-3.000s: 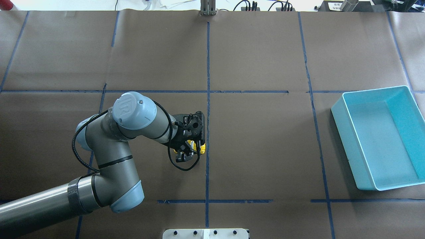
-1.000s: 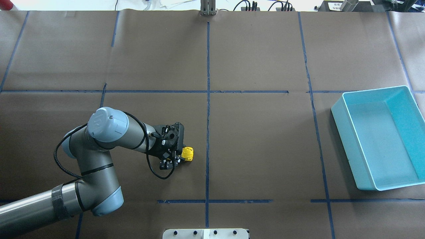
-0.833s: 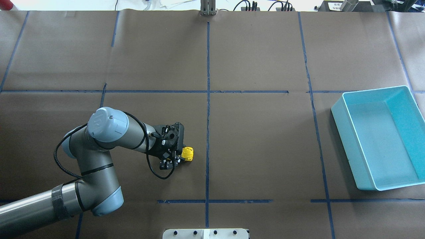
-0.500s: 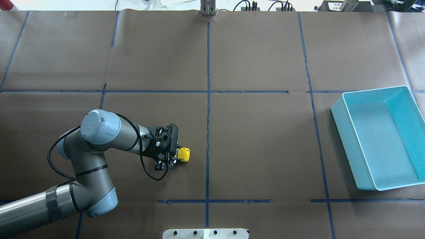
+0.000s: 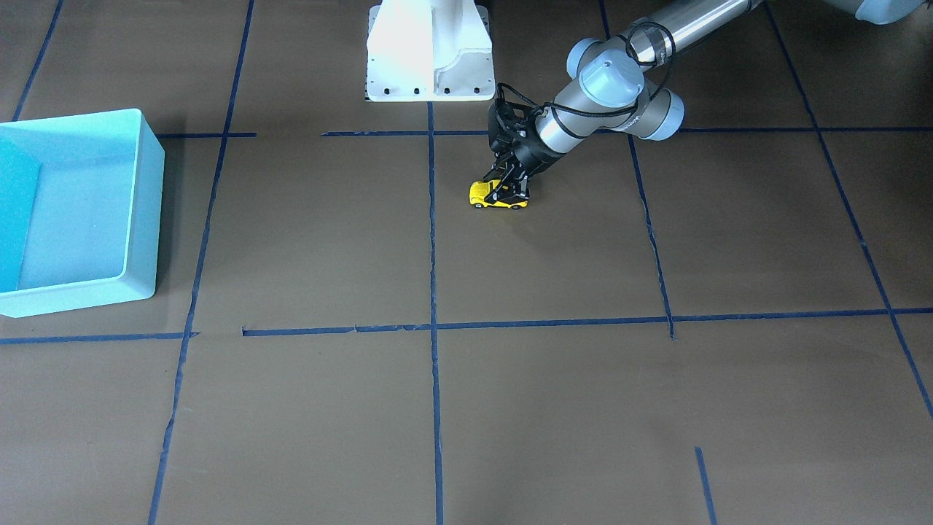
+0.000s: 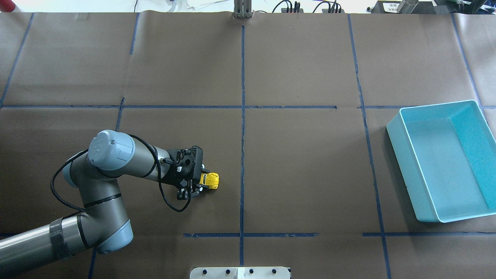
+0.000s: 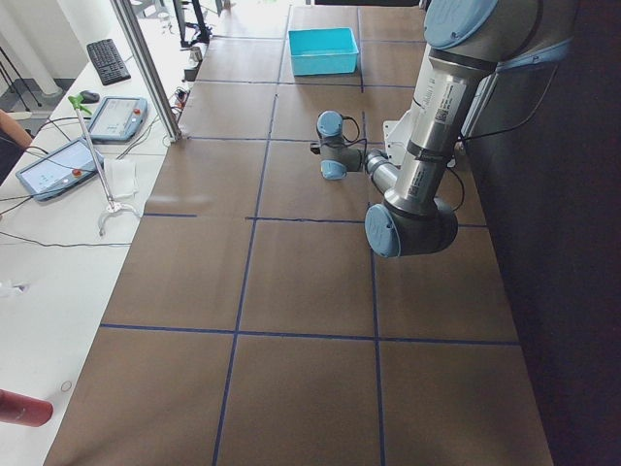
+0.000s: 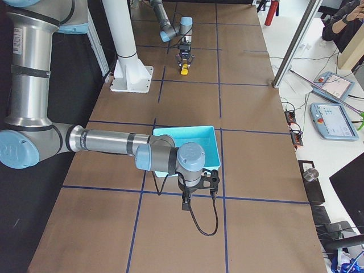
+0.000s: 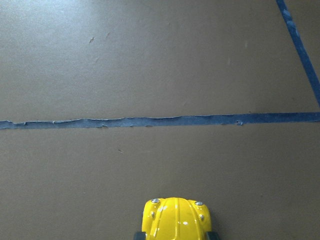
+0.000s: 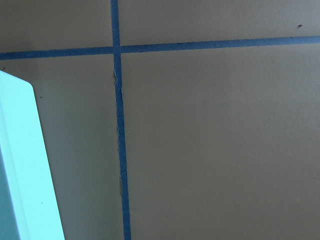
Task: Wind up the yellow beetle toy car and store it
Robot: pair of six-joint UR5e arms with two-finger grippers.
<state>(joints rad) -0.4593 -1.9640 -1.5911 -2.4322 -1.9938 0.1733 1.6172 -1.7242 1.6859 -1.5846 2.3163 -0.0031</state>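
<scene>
Left gripper is clamped across the rear of the yellow beetle toy car. The car sits wheels-down on the table, on the robot's left of the centre tape line. Winding appears to be the step in hand; how far it is wound cannot be confirmed. Storage is outstanding: the light blue bin lies well apart, and the car is not in it. Right gripper hangs near the bin; its finger state cannot be told.

bench: brown paper cover, blue tape grid
yellow beetle toy car: on its wheels, left of centre
bin: light blue, at right edge
</scene>
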